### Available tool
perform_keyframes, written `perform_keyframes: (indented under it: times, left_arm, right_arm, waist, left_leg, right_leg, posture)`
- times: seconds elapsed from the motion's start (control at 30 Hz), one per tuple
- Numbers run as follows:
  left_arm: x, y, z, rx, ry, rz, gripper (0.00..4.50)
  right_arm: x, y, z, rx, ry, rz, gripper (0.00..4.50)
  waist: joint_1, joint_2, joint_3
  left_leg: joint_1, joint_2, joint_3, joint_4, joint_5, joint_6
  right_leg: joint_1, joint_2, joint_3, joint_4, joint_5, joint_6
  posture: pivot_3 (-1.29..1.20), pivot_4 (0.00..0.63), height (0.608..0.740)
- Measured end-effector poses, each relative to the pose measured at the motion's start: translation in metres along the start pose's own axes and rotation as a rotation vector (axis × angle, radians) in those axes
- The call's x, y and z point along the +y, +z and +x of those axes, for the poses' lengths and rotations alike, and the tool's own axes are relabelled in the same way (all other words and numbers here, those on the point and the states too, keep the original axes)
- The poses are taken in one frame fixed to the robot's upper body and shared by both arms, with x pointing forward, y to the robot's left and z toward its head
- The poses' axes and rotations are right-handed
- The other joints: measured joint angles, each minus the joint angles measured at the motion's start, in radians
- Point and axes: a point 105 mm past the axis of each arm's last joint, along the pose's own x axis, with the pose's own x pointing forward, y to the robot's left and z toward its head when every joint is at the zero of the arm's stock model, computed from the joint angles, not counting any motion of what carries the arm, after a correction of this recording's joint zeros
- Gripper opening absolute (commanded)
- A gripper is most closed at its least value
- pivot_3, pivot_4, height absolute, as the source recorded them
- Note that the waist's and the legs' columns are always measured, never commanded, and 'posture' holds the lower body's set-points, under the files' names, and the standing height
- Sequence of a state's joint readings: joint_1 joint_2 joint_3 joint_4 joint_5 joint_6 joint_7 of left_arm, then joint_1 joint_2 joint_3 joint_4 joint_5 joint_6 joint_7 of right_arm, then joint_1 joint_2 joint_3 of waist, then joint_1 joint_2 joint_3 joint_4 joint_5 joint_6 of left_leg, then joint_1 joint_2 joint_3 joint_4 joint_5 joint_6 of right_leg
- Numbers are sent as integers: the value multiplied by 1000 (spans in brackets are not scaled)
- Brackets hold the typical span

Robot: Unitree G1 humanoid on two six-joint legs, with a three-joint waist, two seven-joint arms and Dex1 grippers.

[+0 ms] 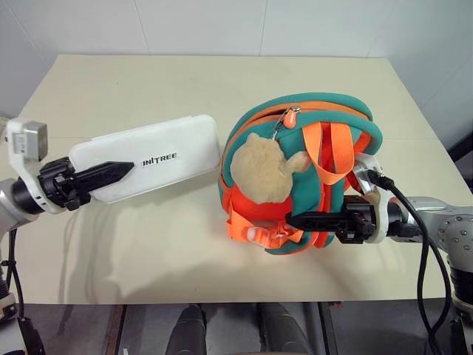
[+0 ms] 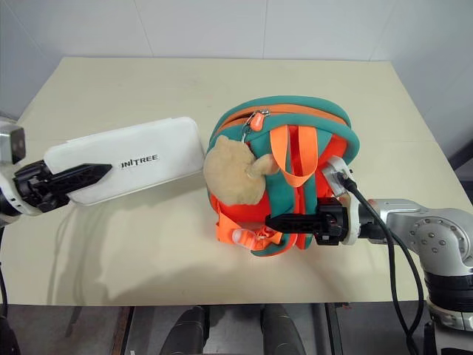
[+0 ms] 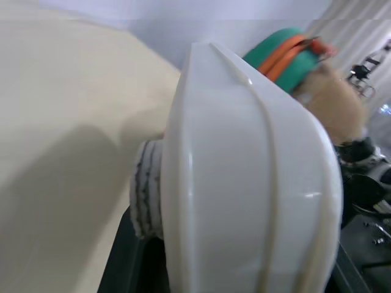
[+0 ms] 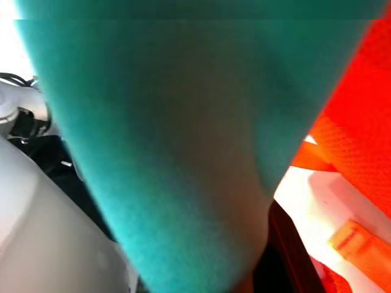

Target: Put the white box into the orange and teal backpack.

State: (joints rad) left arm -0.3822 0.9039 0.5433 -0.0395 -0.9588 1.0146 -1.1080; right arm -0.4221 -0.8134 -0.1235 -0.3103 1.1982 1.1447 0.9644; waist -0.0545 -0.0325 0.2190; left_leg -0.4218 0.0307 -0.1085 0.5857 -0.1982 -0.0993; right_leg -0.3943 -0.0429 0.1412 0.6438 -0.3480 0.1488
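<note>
A: Why does the right gripper (image 1: pixel 295 220) sit nearest, low on the backpack (image 1: pixel 336 118)?

B: Its fingers are pinched nearly shut on the teal edging, likely to hold the bag propped up (zipper looks partly open).

A: And the box (image 1: pixel 159 155)?

B: The left gripper (image 1: pixel 122 171) clamps its near end, fingers partly spread, keeping it raised over the table (image 1: pixel 148 81) just left of the bag, ready for insertion.

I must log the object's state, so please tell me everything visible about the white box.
The flat, elongated white plastic box has rounded corners, a raised seam along its edge and dark lettering at its middle. The left claw is shut on its near end and holds it above the beige table, casting a shadow. Its far end points at the orange and teal fabric backpack, partly unzipped, close beside it.
</note>
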Motion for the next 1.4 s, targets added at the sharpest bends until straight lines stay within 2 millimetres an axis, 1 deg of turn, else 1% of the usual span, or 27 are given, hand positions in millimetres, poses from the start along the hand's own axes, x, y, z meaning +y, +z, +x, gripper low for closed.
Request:
perform_keyframes:
  times: [0.1,0.23,0.33,0.47,0.6,0.7,0.8,0.9,1.0,1.1,1.2,1.3,1.4]
  left_arm:
    - [-5,3,4,-5,-27,17,1226]
    - [-10,13,23,-30,-103,65,1226]
    - [-7,15,36,-41,-142,66,1226]
    - [-3,16,45,-62,-175,42,1226]
    - [-7,15,56,-23,-229,69,1226]
    - [-5,14,63,7,-249,104,1226]
    - [-5,14,66,37,-263,138,1226]
    - [-5,10,63,133,-279,202,1226]
    - [2,3,59,223,-270,262,1226]
    - [8,-3,59,289,-288,323,1226]
    - [10,-3,62,334,-314,392,1226]
    - [11,1,65,345,-326,416,1226]
    - [9,2,76,361,-362,440,1226]
  right_arm:
    - [-2,-1,4,-8,8,-4,151]
    - [-1,-1,6,-21,19,-7,151]
    - [-2,-1,7,-23,16,-8,151]
    - [-1,-1,8,-29,12,-14,151]
    - [-2,-3,8,-30,1,-14,151]
    - [-3,-4,9,-34,-6,-11,151]
    - [-1,-4,11,-34,-3,-18,151]
    - [-1,-5,11,-33,-7,-17,151]
    - [-2,-7,11,-36,-9,-9,151]
    - [-2,-7,11,-37,-11,-9,151]
    - [-2,-7,12,-38,-10,-8,151]
    - [-2,-7,12,-41,-8,-7,151]
    - [-2,-7,13,-43,-7,-5,151]
  waist:
    - [0,0,0]
    - [3,0,0]
    - [3,0,0]
    - [2,0,0]
    - [2,0,0]
    - [3,0,0]
    - [2,0,0]
    - [2,0,0]
    - [2,0,0]
    - [2,0,0]
    - [2,0,0]
    - [1,0,0]
    - [2,0,0]
  left_leg:
    - [0,0,0,0,0,0]
    - [0,0,0,2,0,0]
    - [0,0,0,2,0,0]
    - [0,0,0,2,0,0]
    - [-1,0,0,2,0,1]
    - [0,0,0,3,0,1]
    - [0,0,0,3,0,1]
    - [0,0,0,3,0,1]
    - [0,0,0,2,0,1]
    - [0,0,0,3,0,1]
    - [0,0,0,3,0,1]
    - [0,0,0,3,0,1]
    - [0,0,0,3,0,1]
  right_leg:
    - [0,0,0,0,0,0]
    - [1,0,0,1,0,0]
    - [1,0,0,1,0,1]
    - [1,1,0,1,0,1]
    - [1,1,0,0,0,1]
    - [1,1,0,1,0,1]
    - [1,1,0,1,0,1]
    - [1,1,0,1,0,1]
    - [1,1,0,1,0,1]
    - [2,1,0,1,0,1]
    - [2,1,0,1,0,1]
    - [2,1,0,1,0,1]
    - [2,1,0,2,0,1]
  posture:
    - [0,150,740]
    - [0,150,740]
    - [0,150,740]
    - [0,150,740]
    - [0,150,740]
    - [0,150,740]
    - [0,150,740]
    - [0,150,740]
    - [0,150,740]
    - [0,150,740]
    - [0,150,740]
    - [0,150,740]
    - [0,150,740]
